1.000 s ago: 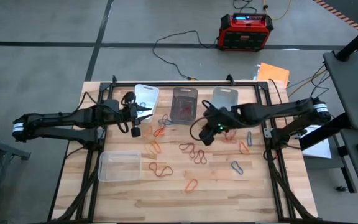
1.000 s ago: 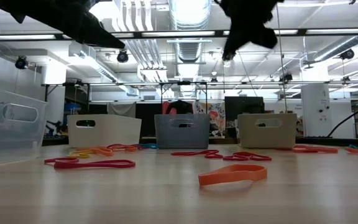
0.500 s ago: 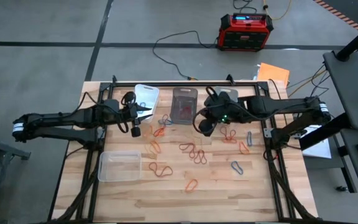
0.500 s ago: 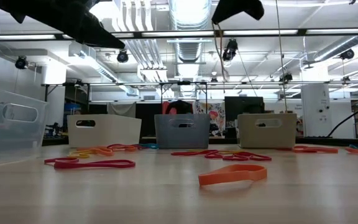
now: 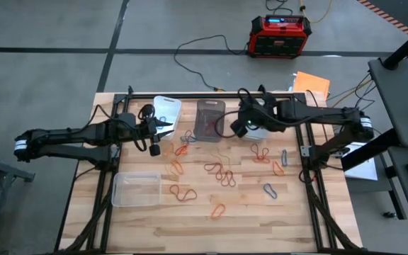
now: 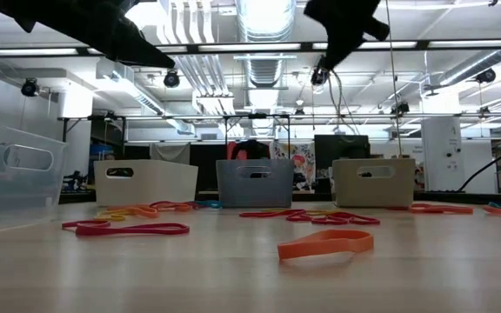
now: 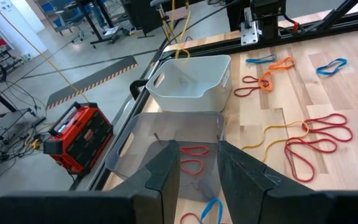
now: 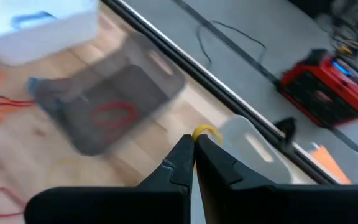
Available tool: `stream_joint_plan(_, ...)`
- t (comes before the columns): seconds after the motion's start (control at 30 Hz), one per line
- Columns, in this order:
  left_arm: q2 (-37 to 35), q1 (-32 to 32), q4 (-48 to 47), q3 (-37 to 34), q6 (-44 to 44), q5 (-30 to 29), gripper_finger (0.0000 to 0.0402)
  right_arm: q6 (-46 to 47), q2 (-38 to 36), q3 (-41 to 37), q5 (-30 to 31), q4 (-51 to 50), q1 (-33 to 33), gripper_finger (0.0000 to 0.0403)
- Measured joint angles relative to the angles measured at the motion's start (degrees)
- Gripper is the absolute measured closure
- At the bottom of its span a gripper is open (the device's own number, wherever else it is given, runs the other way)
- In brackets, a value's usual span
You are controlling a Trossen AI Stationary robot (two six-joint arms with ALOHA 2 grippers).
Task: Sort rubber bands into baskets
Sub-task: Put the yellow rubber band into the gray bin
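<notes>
Rubber bands in red, orange, blue and yellow [image 5: 222, 173] lie loose across the middle of the table; an orange one [image 6: 324, 244] lies nearest in the low view. A white basket [image 5: 167, 110], a smoky dark basket [image 5: 210, 119] holding red bands [image 7: 191, 158] and a pale basket [image 5: 259, 108] stand in a row at the far edge. A clear basket [image 5: 136, 188] stands near the left. My right gripper [image 5: 238, 129] is raised between the dark and pale baskets, shut on a yellow rubber band [image 8: 204, 132]. My left gripper [image 7: 197, 167] is open and empty, in front of the white basket. My right gripper pinches the yellow rubber band between its two fingertips; only a small loop of the band [image 8: 205, 131] shows just past the tips. The band is lifted clear of the table. How the remainder of it hangs is hidden by the fingers.
A red-and-black box [image 5: 278, 35] with black cables stands on the floor beyond the far edge. Black frame rails [image 5: 304, 152] run along the table's sides. The near part of the wooden table [image 5: 211, 234] holds no bands.
My right gripper has risen from the bands at the table's middle and gone toward the far edge, turning as it went, up to the gap between the dark and pale baskets, carrying the yellow band clear of the table.
</notes>
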Motion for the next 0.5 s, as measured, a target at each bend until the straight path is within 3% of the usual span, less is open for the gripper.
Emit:
stream_joint_plan(0.33, -0.01, 0.00, 0.00, 0.00, -0.78, 0.01, 0.0310, 3.77, 4.44, -0.54, 0.75, -10.51, -6.71, 0.0394)
stream_joint_plan(0.5, -0.01, 0.00, 0.00, -0.02, -1.23, 0.01, 0.0310, 2.51, 6.80, -1.69, -2.86, -12.37, -9.22, 0.0394)
